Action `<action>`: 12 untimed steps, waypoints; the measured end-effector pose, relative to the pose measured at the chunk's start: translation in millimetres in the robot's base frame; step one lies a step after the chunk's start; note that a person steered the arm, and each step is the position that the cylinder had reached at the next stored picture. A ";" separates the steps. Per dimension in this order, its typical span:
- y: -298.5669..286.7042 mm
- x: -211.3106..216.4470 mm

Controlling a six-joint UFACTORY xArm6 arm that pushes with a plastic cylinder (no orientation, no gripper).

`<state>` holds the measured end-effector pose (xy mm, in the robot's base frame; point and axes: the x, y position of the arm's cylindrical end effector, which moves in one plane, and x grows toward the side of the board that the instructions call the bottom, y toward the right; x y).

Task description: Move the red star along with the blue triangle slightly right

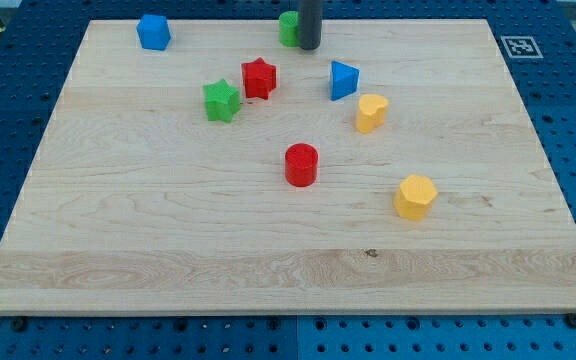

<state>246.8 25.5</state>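
Where the dark rod comes down from the view's top edge, my tip (309, 46) meets the desk (168, 240) near its far border, and this tool has no jaws to part or clench, so it grasps nothing. The tip stands just at the view's right of a green block (287, 28), whose shape the rod partly hides; whether the two actually touch cannot be told. Below and to the view's left of the tip lies the red star (259, 78), well apart from it, flat on the wood with one point aimed toward the view's top and no clear long axis. Its left side sits just beside the green star (222, 100), which is a little lower in the view; the two look close to touching. The blue triangle (343, 80) rests to the view's right of the red star at about the same height, below and slightly right of the tip, its sharper corner aimed toward the view's right. Just below-right of it lies a yellow block (371, 112), roughly heart-shaped. A red cylinder (301, 165) stands near the desk's middle, and a yellow hexagonal block (414, 196) lies farther toward the lower right. A blue block (153, 32) sits near the top-left corner.
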 end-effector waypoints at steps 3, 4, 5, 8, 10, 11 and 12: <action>-47.9 20.2; -84.3 39.6; -121.7 42.7; -110.9 78.7; -40.7 81.2; -19.8 78.0; 3.7 75.0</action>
<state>321.8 29.1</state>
